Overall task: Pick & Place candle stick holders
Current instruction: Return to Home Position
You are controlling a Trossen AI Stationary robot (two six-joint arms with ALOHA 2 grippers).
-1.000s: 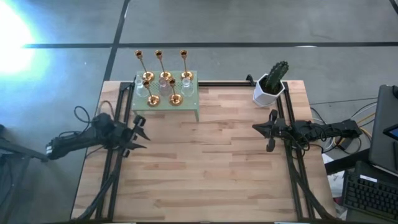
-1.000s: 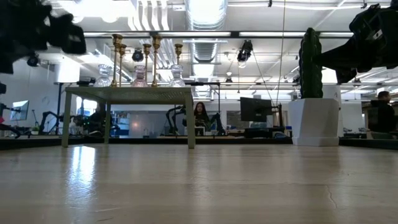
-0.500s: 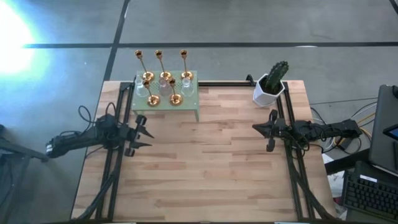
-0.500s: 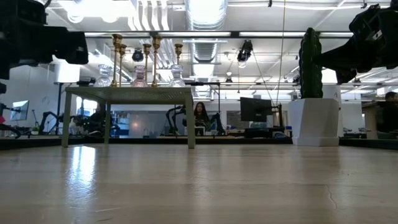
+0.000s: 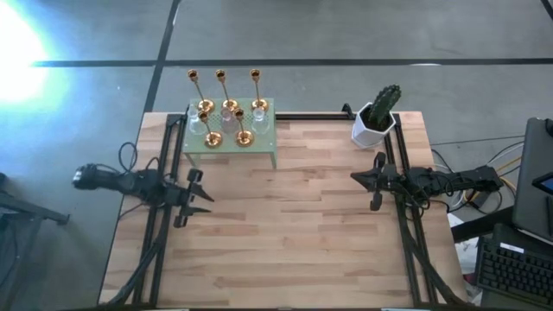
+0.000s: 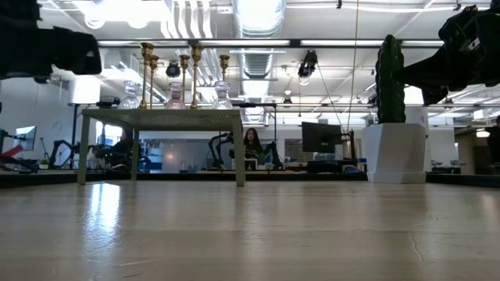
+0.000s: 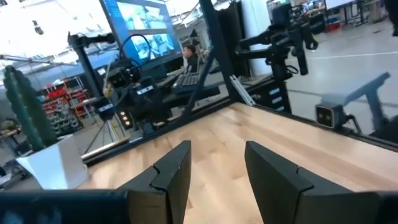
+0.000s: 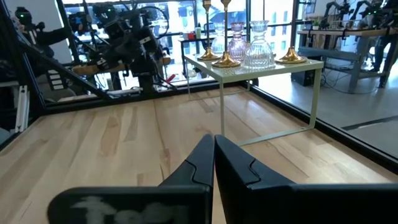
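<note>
Pulling my left arm back across the surface (image 5: 285, 233), away from the green shelf (image 5: 232, 155); left claw (image 5: 204, 193) empty, fingers apart. Right claw (image 5: 356, 179) parked at its edge, fingers together. Placing looks finished, only homing remains: candle stick holders (image 5: 226, 114), gold and glass, all stand on the shelf.

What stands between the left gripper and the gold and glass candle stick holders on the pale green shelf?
Nothing visible. The open left gripper hangs over the wooden table in front of the pale green shelf holding the gold and glass candle stick holders. The white cactus pot and the shut right gripper are off to the right.
</note>
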